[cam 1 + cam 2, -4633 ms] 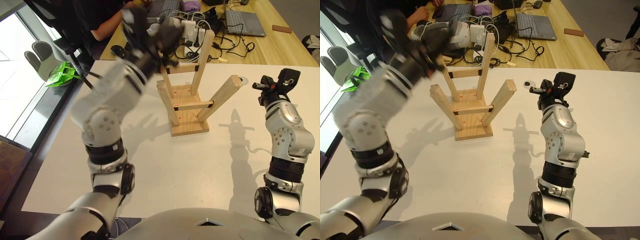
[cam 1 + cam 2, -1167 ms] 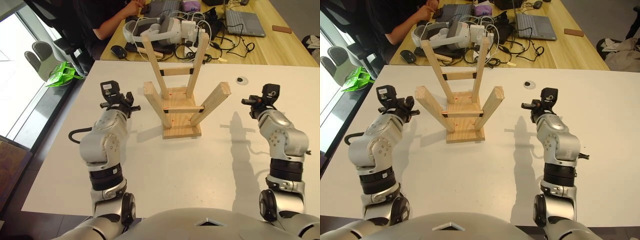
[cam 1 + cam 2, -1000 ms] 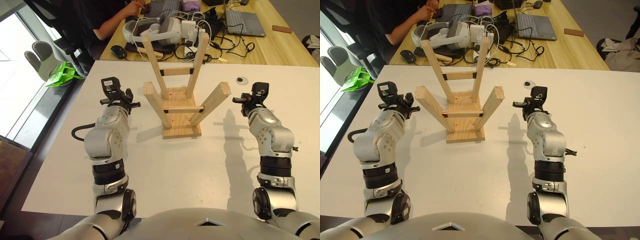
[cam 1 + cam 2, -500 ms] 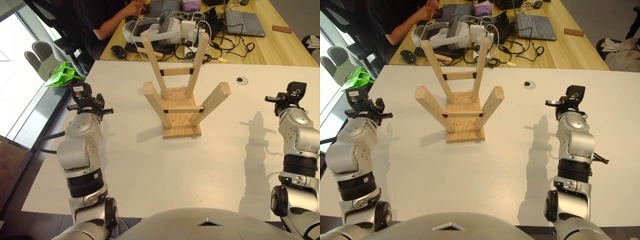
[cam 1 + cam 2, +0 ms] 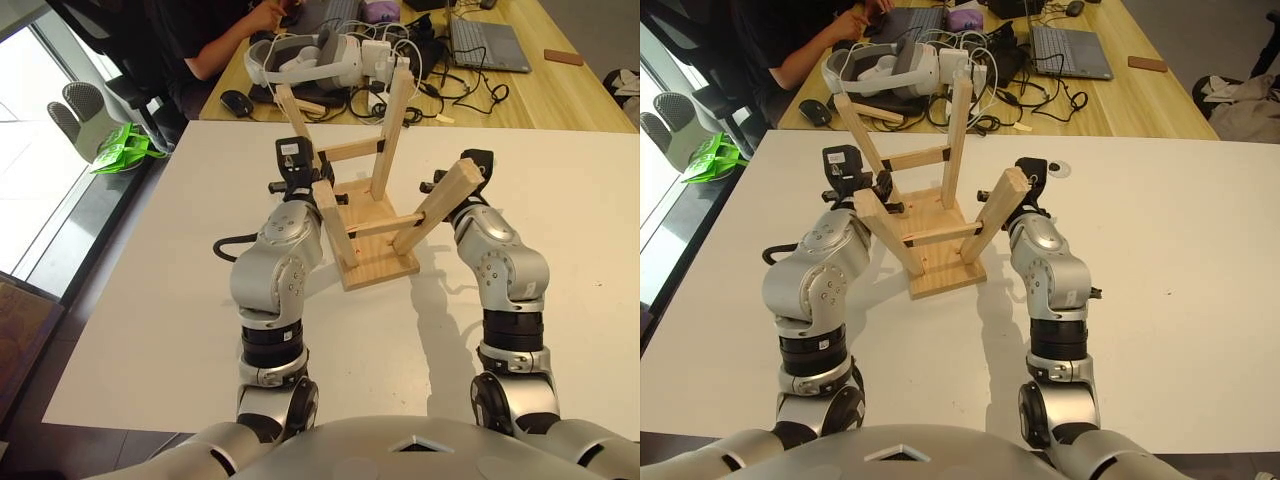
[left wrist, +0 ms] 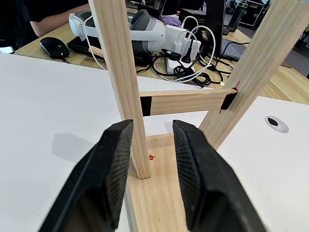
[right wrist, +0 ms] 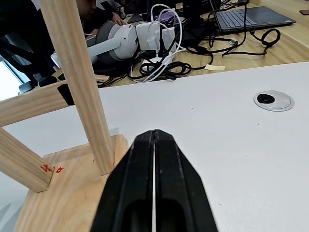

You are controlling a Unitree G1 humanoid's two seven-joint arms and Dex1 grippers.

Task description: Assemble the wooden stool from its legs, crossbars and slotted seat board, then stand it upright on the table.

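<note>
Flanking upturned stool [image 5: 385, 266], left gripper [image 6: 150, 127] spread, right gripper [image 7: 154, 138] pressed together, headset [image 5: 300, 56], cables [image 5: 446, 84] behind.

An upturned wooden stool [image 5: 385, 262] rests seat-down on a white table [image 5: 150, 330]. A round cable port [image 7: 273, 100] sits in the tabletop nearby.

An upturned stool [image 5: 370, 240] stands in the middle of the white table [image 5: 1200, 300]. Its four legs splay upward, and crossbars close the gaps between them partway up. The left gripper [image 6: 150, 126], fingers spread, faces one leg [image 6: 118, 82] close ahead, with a crossbar [image 6: 186, 101] blocking the way beyond it. The right gripper [image 7: 154, 134], fingers pressed together, sits beside another leg [image 7: 77, 82]. Bare tabletop lies open to the right, around a flat cable port [image 7: 273, 100]. A cluttered desk [image 5: 560, 100] borders the far edge.
</note>
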